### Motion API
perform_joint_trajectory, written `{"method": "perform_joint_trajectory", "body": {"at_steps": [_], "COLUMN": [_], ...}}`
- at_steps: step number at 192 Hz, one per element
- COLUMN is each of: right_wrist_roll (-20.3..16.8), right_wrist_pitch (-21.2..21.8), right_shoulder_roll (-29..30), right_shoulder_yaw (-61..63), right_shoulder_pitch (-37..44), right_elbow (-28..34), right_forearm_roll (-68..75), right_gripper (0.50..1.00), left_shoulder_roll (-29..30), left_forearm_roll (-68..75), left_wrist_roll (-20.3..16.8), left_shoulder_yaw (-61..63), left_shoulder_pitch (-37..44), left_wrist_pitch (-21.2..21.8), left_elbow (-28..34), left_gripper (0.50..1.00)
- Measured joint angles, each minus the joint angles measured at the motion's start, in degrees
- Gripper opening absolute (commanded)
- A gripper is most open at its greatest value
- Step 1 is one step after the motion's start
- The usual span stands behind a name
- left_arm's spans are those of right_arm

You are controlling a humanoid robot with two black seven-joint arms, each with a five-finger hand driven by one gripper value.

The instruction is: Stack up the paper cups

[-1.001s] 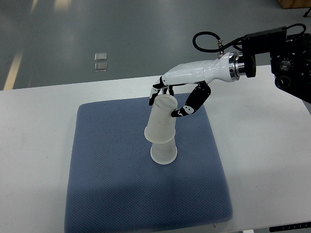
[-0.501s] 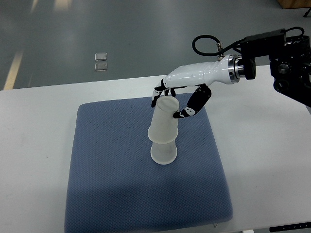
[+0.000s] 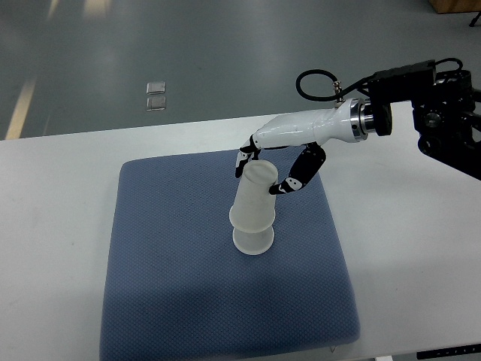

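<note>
You are looking at the right hand [image 3: 264, 167] reaching in from three o'clock, its fingers [image 3: 244, 159] and thumb [image 3: 294, 179] closing around the closed end of the upper cup [image 3: 253, 197]; it is grasping that cup near its top, not letting go. The upper cup is sitting upside down over the lower cup [image 3: 252, 240], which is standing mouth-down near the middle of the blue mat [image 3: 173, 286] on the white table [image 3: 52, 226]; only the lower cup's rim is showing beneath it.

The relation you are depending on is the cup's long axis: it is running roughly upright but leaning a little, its top tipping toward one o'clock and the hand, its open mouth pointing toward seven o'clock at the lower cup. So the lower cup is lying directly below the hand's grip, and the press, in my judgement, needs to be going straight down that axis; whether the upper cup is fully seated is hard to tell from this steep angle. The left arm is not showing, so the right hand is the only one near.
</note>
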Motion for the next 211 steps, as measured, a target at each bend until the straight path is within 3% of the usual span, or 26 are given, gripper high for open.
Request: {"method": "perform_joint_trajectory", "body": {"at_steps": [29, 115, 160, 211], "right_wrist_roll": [0.0, -0.1, -3.1, -8.8], "right_wrist_pitch": [0.0, -0.7, -9.3, -24.9], "right_shoulder_roll": [0.0, -0.2, 1.9, 10.2], "right_shoulder_yaw": [0.0, 1.4, 5.3, 13.1], "right_shoulder_pitch": [0.0, -0.3, -3.7, -11.3], "right_elbow": [-0.1, -2.4, -13.9, -27.3], "right_forearm_roll": [0.0, 2.5, 20.8, 42.3], "right_gripper": [0.899, 0.901, 0.897, 0.897], "left_shoulder_roll": [0.0, 0.0, 0.0, 0.0], "left_forearm_roll": [0.0, 0.0, 0.0, 0.0], "left_wrist_roll": [0.0, 0.0, 0.0, 0.0], "left_shoulder_yaw": [0.0, 0.0, 0.0, 0.0], "left_shoulder_pitch": [0.0, 0.0, 0.0, 0.0], "left_wrist_pitch": [0.0, 0.0, 0.0, 0.0], "left_elbow": [0.0, 0.0, 0.0, 0.0], "left_gripper": [1.000, 1.000, 1.000, 1.000]}}
